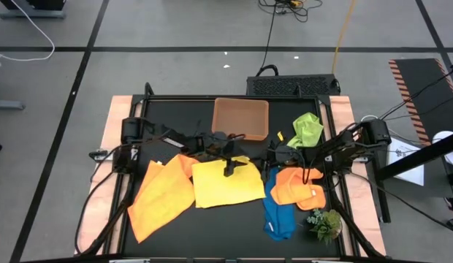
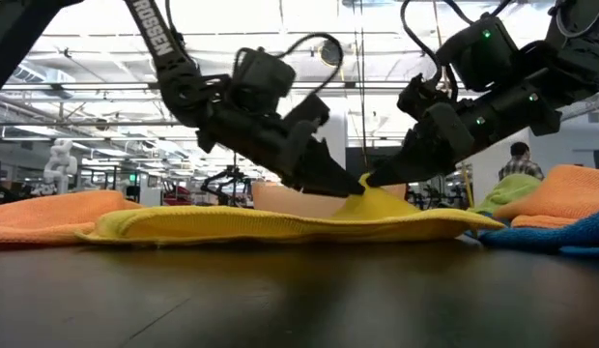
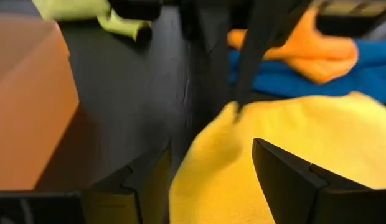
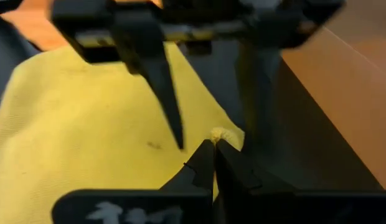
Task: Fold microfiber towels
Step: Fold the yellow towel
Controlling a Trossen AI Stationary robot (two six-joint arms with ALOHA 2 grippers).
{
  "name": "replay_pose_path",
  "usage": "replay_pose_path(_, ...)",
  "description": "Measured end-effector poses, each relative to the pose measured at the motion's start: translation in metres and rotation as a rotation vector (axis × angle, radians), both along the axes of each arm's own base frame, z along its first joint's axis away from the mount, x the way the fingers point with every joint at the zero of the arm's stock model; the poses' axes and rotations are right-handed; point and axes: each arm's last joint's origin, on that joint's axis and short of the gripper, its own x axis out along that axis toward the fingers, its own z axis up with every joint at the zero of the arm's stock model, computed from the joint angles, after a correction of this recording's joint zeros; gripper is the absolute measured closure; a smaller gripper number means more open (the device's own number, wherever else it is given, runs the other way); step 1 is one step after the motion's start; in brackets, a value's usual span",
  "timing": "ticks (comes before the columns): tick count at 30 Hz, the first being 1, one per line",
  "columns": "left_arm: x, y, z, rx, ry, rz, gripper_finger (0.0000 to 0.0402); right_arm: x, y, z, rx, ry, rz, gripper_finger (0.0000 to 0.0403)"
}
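A yellow towel [image 1: 226,184] lies spread flat in the middle of the table. Its far right corner [image 2: 372,198] is raised a little, and my right gripper [image 4: 215,148] is shut on it. My left gripper [image 3: 211,180] comes in from the left. It is open, one finger over the yellow cloth and one over the bare table beside that corner; whether either finger touches the cloth does not show. An orange towel [image 1: 164,193] lies spread at the left, its edge under the yellow one. Another orange towel [image 1: 299,186] rests crumpled on a blue one [image 1: 279,215] at the right. A lime green towel [image 1: 307,130] lies bunched at the far right. My right gripper pinches the yellow towel's far right corner [image 4: 223,133] between the free ends of its two fingers. The fingers slant down from the table's right side. The corner stands a little above the table in a small peak, and the remainder of the towel lies flat.
A tan tray [image 1: 241,118] stands just beyond the two grippers at the table's far side. A small green plant sprig [image 1: 325,223] sits at the near right corner. Bare black table shows along the near edge in front of the yellow towel.
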Motion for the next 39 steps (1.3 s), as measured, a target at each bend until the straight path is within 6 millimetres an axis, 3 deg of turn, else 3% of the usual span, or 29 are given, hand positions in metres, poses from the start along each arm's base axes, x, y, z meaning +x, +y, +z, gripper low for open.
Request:
replay_pose_path(11, 0.006, -0.002, -0.001, -0.013, -0.007, -0.17, 0.0175, 0.001, 0.011, 0.001, -0.039, 0.001, 0.012, 0.0403)
replay_pose_path(14, 0.006, -0.003, -0.001, -0.012, -0.01, -0.171, 0.0191, 0.001, 0.011, 0.001, -0.041, -0.003, 0.013, 0.0403)
replay_pose_path(18, 0.006, -0.003, -0.001, -0.003, -0.013, -0.177, 0.0248, 0.001, 0.011, 0.002, -0.04, -0.004, 0.013, 0.0403)
replay_pose_path(24, 0.006, -0.003, -0.001, 0.024, -0.019, -0.188, 0.0372, 0.001, 0.011, 0.002, -0.039, -0.012, 0.015, 0.0403)
replay_pose_path(26, 0.006, -0.002, 0.0, 0.031, -0.021, -0.189, 0.0391, 0.001, 0.011, 0.002, -0.038, -0.013, 0.016, 0.04)
replay_pose_path(30, 0.004, 0.0, 0.001, 0.057, 0.008, -0.178, 0.0394, 0.002, 0.011, 0.004, -0.018, -0.027, 0.008, 0.0362)
replay_pose_path(39, -0.007, 0.001, 0.033, 0.194, 0.053, -0.164, 0.0397, 0.0, 0.004, 0.001, 0.097, -0.007, -0.075, 0.0198)
